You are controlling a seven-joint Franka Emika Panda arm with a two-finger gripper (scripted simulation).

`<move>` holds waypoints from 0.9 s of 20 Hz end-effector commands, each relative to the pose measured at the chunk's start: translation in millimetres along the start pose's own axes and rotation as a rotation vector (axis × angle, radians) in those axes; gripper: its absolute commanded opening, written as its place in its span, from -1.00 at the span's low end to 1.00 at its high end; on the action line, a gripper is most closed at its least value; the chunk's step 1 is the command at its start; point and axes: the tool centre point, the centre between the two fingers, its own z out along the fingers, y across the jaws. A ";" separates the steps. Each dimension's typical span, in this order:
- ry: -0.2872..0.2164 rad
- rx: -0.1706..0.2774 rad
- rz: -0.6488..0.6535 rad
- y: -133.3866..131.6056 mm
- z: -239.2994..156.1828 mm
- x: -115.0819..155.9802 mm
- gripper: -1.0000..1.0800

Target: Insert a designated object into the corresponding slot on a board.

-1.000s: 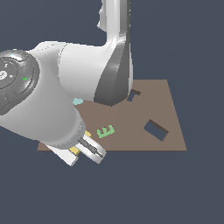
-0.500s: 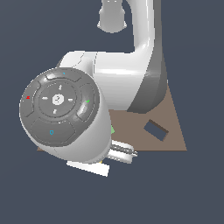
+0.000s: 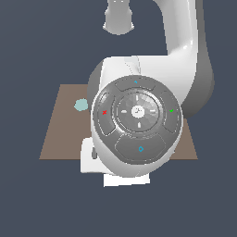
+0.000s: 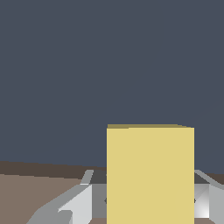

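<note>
In the wrist view the end effector [image 4: 150, 205] holds the yellow block [image 4: 150, 175] between its grey fingers [image 4: 72, 203], the block standing up against the dark background with a strip of the brown board [image 4: 26, 192] behind. In the exterior view the arm's round button panel [image 3: 137, 121] hides most of the board, bearing small red, green and teal marks but no readable writing. The pale teal octagon [image 3: 82, 105] lies on the board toward the exterior view's left; the slot is hidden.

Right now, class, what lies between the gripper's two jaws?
In the wrist view, the yellow block fills the gap between the jaws of the gripper. In the exterior view, the arm hides this.
</note>
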 end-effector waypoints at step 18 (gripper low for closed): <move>0.001 0.000 -0.625 -115.2 -3.8 -37.4 -1.00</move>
